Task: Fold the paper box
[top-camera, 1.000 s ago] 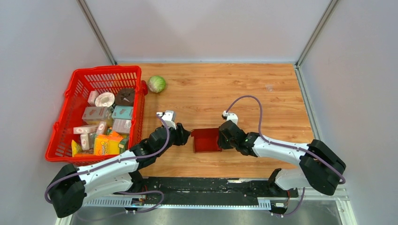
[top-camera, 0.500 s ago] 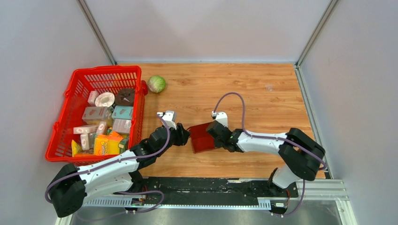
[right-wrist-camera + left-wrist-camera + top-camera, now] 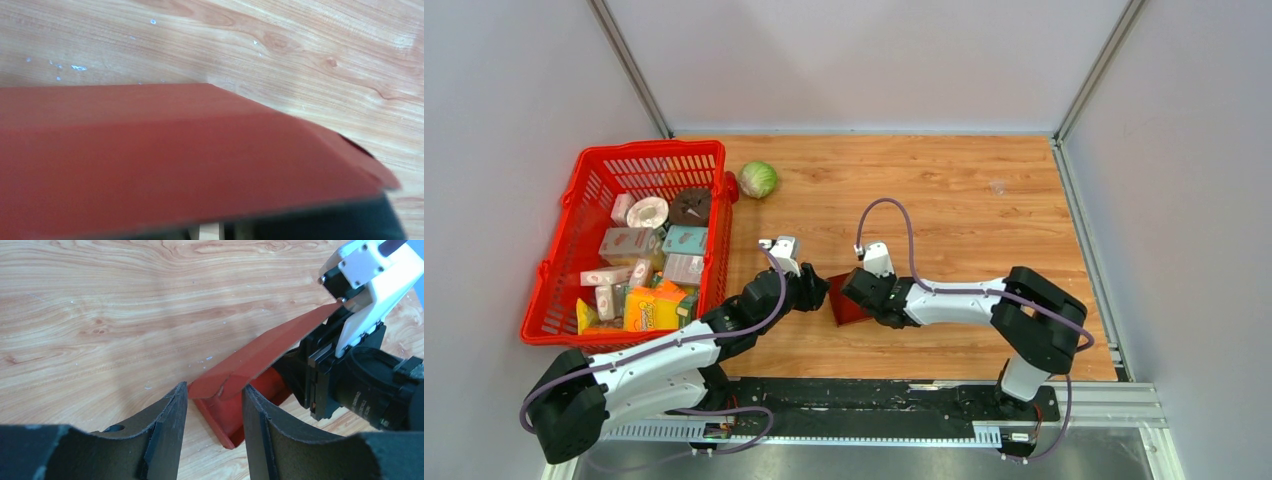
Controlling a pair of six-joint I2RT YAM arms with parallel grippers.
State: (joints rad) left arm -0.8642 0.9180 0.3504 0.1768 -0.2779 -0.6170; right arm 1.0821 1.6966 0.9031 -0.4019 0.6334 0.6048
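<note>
The dark red paper box [image 3: 848, 310] lies on the wooden table between my two grippers. In the left wrist view its open tray [image 3: 235, 415] sits just beyond my fingertips, and a long flap [image 3: 270, 347] slopes up over it to the right. My left gripper [image 3: 822, 292] [image 3: 215, 387] is open, and the box's near end is just in front of its fingers. My right gripper [image 3: 856, 290] leans against the flap from the right. In the right wrist view the flap [image 3: 175, 150] fills the lower part of the picture and hides the fingers.
A red mesh basket [image 3: 649, 148] with several small grocery cartons [image 3: 629, 243] stands at the left. A green cabbage [image 3: 757, 179] lies to the right of it near the back. Grey walls close in the table at the back and on both sides.
My right arm has moved a little to the left. The box has turned slightly. The left arm has not moved.
</note>
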